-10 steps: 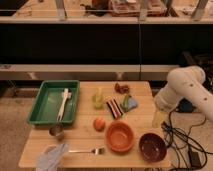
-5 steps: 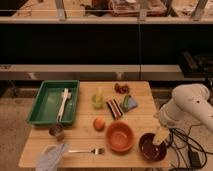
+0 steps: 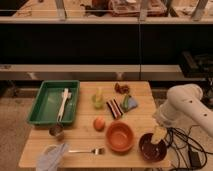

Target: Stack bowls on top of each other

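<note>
Maroon bowl [image 3: 145, 151] lies under the gripper [image 3: 159, 135], whose state I cannot tell; grasping seems in hand, then lifting it into the orange bowl [image 3: 120, 136].

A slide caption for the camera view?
Tool at the dark brown bowl, beside the orange bowl; not stacked yet.

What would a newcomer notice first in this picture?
The big white arm at the right stands out most, with its gripper at the dark brown bowl in the front right. Next come the orange bowl beside it and the green tray at the left.
</note>
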`<action>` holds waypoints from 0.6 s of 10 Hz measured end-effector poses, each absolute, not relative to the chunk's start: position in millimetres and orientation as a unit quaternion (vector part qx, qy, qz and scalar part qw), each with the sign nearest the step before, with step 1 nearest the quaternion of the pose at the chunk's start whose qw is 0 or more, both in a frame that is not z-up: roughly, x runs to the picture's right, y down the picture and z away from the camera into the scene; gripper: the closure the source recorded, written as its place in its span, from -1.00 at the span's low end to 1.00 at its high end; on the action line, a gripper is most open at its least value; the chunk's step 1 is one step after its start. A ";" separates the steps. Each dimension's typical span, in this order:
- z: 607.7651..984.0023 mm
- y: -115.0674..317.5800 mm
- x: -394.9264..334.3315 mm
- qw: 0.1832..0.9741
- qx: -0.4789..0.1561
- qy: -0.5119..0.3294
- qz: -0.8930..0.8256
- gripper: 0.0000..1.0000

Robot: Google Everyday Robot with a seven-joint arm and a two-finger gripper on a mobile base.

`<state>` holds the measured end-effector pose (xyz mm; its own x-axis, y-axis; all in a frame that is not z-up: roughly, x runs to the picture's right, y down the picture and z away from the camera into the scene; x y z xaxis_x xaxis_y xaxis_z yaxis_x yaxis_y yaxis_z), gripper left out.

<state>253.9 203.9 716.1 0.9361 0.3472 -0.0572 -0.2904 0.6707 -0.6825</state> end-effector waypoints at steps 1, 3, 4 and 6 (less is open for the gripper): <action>734.9 215.7 258.3 0.912 -0.370 -0.036 0.176 -0.60; 759.7 229.2 263.8 0.909 -0.377 -0.038 0.174 -0.60; 769.0 234.1 265.5 0.907 -0.382 -0.039 0.173 -0.59; 780.2 242.7 268.5 0.903 -0.391 -0.040 0.175 -0.33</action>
<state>268.5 242.7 780.2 0.9358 0.3467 -0.0645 -0.2844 0.6337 -0.7194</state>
